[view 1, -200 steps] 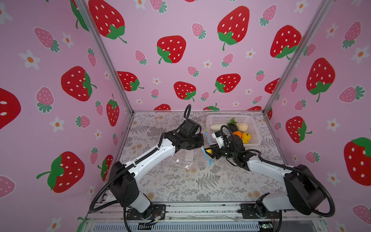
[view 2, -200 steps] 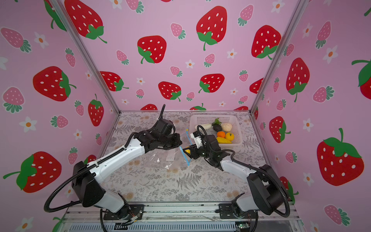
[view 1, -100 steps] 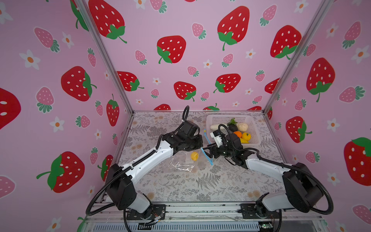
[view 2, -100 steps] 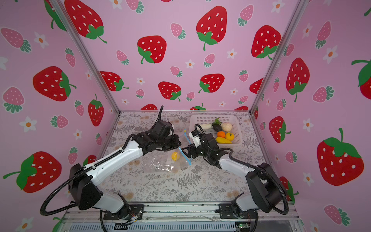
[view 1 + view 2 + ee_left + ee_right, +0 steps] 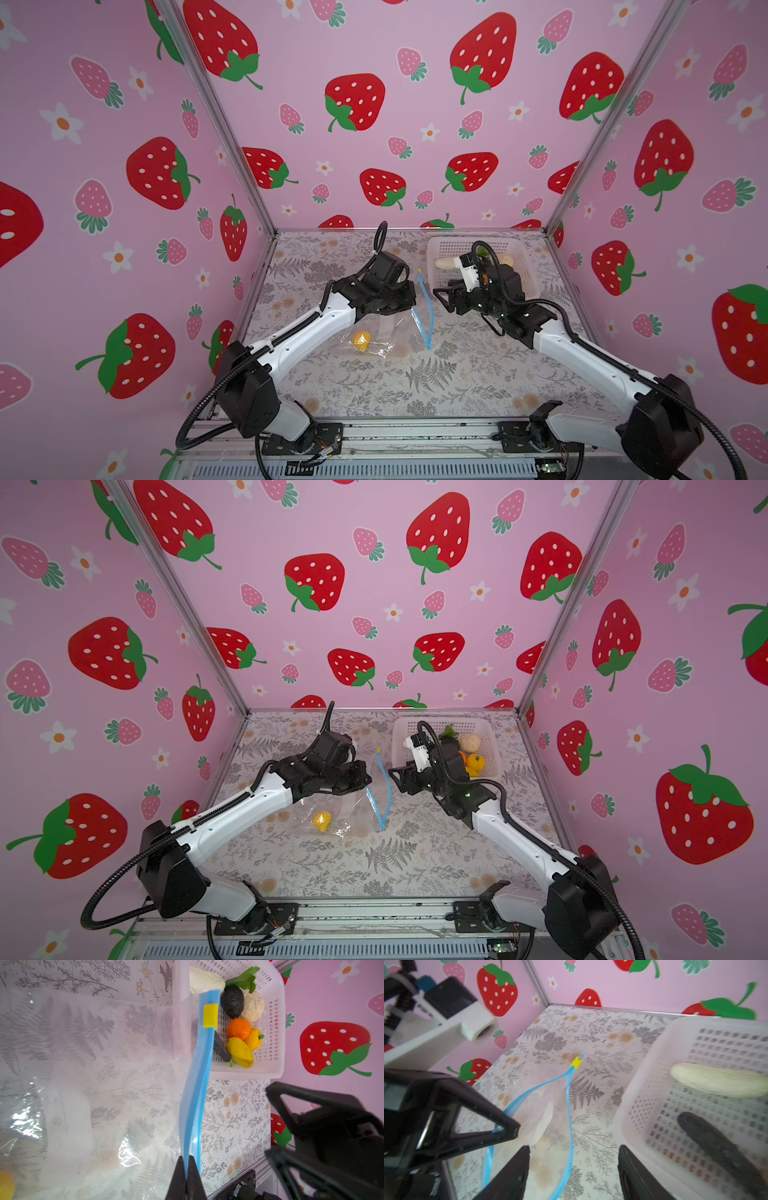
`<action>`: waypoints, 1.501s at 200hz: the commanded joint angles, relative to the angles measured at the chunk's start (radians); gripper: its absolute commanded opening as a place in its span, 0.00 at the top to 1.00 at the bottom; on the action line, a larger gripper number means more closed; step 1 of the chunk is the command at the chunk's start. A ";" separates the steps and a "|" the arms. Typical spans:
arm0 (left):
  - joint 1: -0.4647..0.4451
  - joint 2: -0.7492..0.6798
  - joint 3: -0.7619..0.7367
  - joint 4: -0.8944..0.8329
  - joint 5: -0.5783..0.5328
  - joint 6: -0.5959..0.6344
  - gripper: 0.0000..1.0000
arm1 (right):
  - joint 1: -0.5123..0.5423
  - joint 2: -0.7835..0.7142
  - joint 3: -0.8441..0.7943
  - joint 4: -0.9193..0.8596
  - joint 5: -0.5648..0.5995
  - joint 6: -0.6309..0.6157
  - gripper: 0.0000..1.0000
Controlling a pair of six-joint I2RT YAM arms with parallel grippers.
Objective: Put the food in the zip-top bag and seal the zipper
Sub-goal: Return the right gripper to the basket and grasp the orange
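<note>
Pinching one lip of the zipper (image 5: 197,1093), the left end effector (image 5: 187,1167) holds the zip-top bag (image 5: 374,332) open on the bench (image 5: 457,395). One yellow piece (image 5: 361,340) lies inside. The remaining food (image 5: 239,1028) sits in the basket (image 5: 249,1073), where the right end effector (image 5: 574,1147) gapes wide, empty. Sealing is not yet done.

One zip-top bag (image 5: 395,332) with one yellow slider (image 5: 210,1015) and one yellow toy fruit (image 5: 361,340) inside. One white basket (image 5: 245,1073) holding seven toy foods (image 5: 239,1028): one white, one black, one beige, one orange, two yellow, one dark green. Two pincers: left pincer (image 5: 186,1159), right pincer (image 5: 574,1148).
</note>
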 commanded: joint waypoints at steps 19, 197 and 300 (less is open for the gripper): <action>0.026 0.023 0.040 -0.004 0.047 0.048 1.00 | -0.137 0.131 0.160 -0.215 0.209 -0.111 0.32; 0.056 0.153 0.148 -0.046 0.119 0.081 1.00 | -0.381 0.761 0.528 -0.315 0.351 -0.183 0.29; 0.061 0.130 0.094 -0.014 0.122 0.079 1.00 | -0.355 0.784 0.541 -0.254 0.383 -0.165 0.42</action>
